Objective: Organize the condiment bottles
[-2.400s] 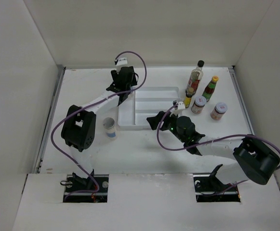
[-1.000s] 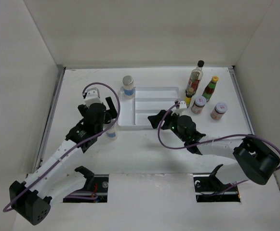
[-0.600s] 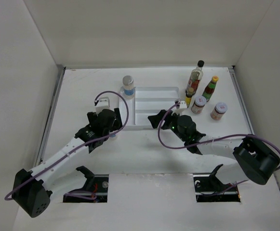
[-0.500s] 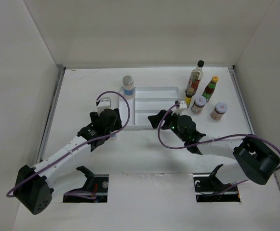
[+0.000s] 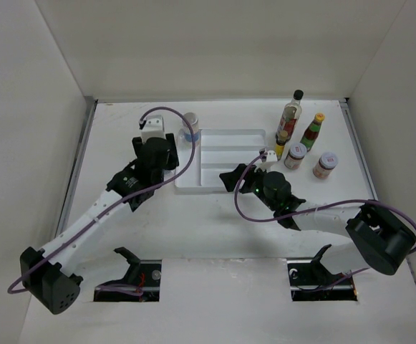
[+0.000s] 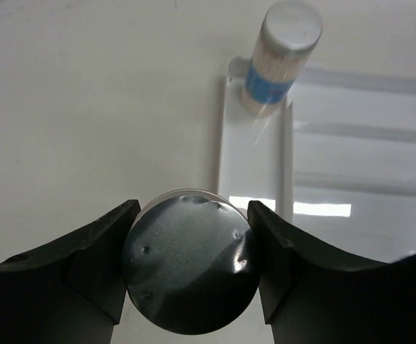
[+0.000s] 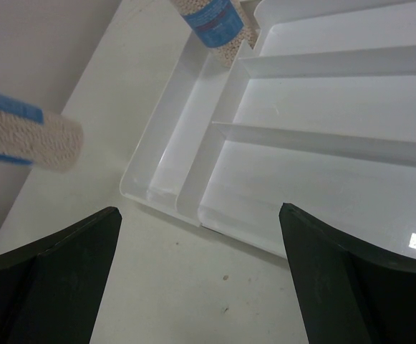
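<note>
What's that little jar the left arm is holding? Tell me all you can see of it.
The held jar is small and round, with a dull grey, slightly dimpled lid. Its clear body shows pale grains and a blue label band. The left gripper clamps it, one finger on each side, seemingly lifted off the table beside the left edge of the white tray.

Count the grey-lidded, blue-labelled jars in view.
2. The first jar stands at the far end of the white tray's narrow left compartment. The second jar is clamped in the left gripper, hidden under that arm in the top view.
</note>
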You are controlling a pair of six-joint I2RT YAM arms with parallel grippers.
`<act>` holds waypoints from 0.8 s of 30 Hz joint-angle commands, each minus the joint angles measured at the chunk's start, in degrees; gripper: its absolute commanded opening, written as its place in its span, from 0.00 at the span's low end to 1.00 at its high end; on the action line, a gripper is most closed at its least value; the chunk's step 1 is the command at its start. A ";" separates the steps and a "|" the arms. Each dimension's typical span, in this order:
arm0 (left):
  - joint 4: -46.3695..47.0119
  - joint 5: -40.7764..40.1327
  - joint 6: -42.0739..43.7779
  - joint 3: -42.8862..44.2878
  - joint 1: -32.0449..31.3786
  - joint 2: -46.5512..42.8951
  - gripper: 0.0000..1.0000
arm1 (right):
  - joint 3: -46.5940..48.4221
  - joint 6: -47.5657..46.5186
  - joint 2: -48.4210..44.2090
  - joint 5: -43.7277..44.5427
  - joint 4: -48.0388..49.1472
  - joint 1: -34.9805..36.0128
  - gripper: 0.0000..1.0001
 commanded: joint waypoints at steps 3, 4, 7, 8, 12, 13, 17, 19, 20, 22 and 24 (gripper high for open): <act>16.56 1.64 5.28 6.69 0.79 8.44 0.35 | 0.99 0.89 0.03 -1.15 1.49 -0.77 0.99; 18.32 2.61 5.37 7.48 1.05 10.81 0.35 | 0.99 0.80 -0.31 -1.06 1.49 -0.69 0.99; 22.99 5.15 5.11 9.85 2.37 16.70 0.35 | 0.90 0.28 -0.32 -0.62 1.66 -0.60 0.99; 24.04 6.12 5.02 10.64 2.55 18.55 0.35 | 0.99 0.71 -0.06 -0.97 1.58 -0.60 0.99; 28.88 6.84 5.01 13.63 3.08 25.41 0.35 | 0.99 0.45 -0.49 -0.97 1.49 -0.60 0.99; 29.06 6.92 5.10 14.68 3.34 27.16 0.35 | 0.99 0.36 -0.49 -0.88 1.49 -0.60 0.99; 29.59 8.24 5.02 16.45 3.95 33.58 0.36 | 0.99 0.72 -0.32 -1.23 1.49 -0.60 0.99; 29.68 7.72 4.93 16.54 4.13 36.31 0.36 | 0.90 0.45 -0.67 -1.06 1.49 -0.60 1.00; 29.85 7.45 4.93 16.36 4.30 37.37 0.36 | 0.90 0.45 -0.58 -1.06 1.49 -0.60 1.00; 30.99 6.66 4.93 15.40 4.83 38.87 0.37 | 0.90 0.89 -0.06 -1.32 1.58 -0.69 1.00; 32.57 5.87 4.93 14.17 5.18 39.40 0.37 | 1.17 0.45 0.03 -1.32 1.49 -0.60 1.00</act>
